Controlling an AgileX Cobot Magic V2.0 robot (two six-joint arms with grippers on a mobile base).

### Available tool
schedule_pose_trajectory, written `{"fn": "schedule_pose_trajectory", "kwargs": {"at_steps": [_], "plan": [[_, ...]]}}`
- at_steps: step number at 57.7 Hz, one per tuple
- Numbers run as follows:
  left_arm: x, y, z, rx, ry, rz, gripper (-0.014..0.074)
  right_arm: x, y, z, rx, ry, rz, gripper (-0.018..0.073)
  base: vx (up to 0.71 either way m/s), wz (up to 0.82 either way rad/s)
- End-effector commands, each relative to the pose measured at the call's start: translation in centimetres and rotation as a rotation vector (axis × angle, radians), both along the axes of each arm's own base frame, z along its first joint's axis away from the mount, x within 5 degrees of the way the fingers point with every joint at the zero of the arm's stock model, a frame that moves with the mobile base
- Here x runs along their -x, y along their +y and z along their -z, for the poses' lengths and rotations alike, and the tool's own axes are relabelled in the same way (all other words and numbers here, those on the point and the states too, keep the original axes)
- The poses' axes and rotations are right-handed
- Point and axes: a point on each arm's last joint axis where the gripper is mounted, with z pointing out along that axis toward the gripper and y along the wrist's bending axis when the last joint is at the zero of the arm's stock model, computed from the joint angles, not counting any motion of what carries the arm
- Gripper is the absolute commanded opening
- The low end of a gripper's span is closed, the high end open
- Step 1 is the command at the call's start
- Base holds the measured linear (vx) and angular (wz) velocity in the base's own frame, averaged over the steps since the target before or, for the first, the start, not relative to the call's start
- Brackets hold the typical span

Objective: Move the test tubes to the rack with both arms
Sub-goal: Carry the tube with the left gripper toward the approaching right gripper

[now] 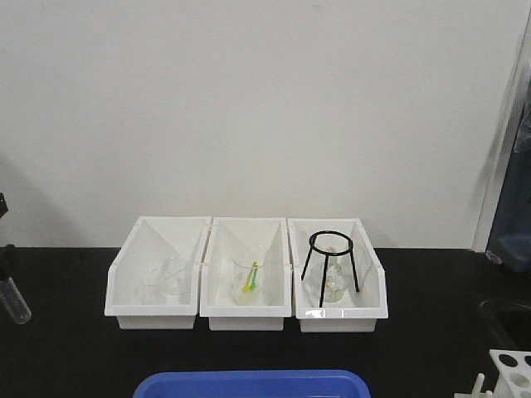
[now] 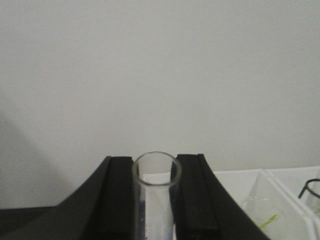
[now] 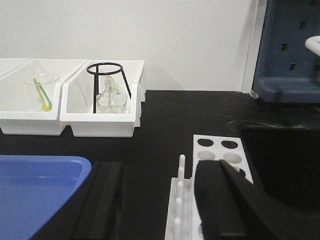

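1 test tube is sitting mouth-up in the left gripper, whose fingers are pinching it just below the rim. I am reading that grip as leaving the rounded end free for a straight drop into a hole. In the front view the tube is hanging at the far left edge above the black table, well apart from the rack at the near right. The right gripper is hanging close by the rack's near end, spread wide and holding nothing, probably placed to take the tube across. I am counting 1 tube in view, 1 rack with every visible hole empty, 3 white bins and 1 blue tray.
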Motion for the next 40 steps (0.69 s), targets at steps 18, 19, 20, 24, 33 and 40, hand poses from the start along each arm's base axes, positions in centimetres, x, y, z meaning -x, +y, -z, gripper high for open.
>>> {"fn": "schedule_pose_trajectory", "kwargs": {"at_steps": [18,19,20,24,33,40], "plan": [[-1.1,-5.1,0.0,0.295,0.034,0.242,-0.0006,-1.1,0.0,-2.6,0.022,-0.035,-0.004,0.0389,0.0,0.0],[-1.2,-5.3,0.1,0.303,0.029,0.254,-0.0006,-1.3,0.0,-2.6,0.031,-0.014,-0.007,0.0389,0.0,0.0],[-1.3,-5.7,0.3,0.313,0.037,0.27,-0.0006,-1.5,0.1,-2.8,0.039,0.017,-0.012,0.0389,0.0,0.0],[-1.8,-6.9,0.8,0.349,0.035,0.318,-0.0006,-2.4,0.2,-3.6,0.051,0.093,-0.03,0.0389,0.0,0.0],[-2.7,-9.5,2.4,0.468,0.074,0.444,-0.0006,-5.8,1.0,-6.0,0.075,0.227,-0.131,0.0389,0.0,0.0],[-3.3,-11.2,3.7,0.545,0.116,0.551,-0.0006,-8.5,2.3,-7.0,0.079,0.307,-0.285,0.0389,0.0,0.0]]}}
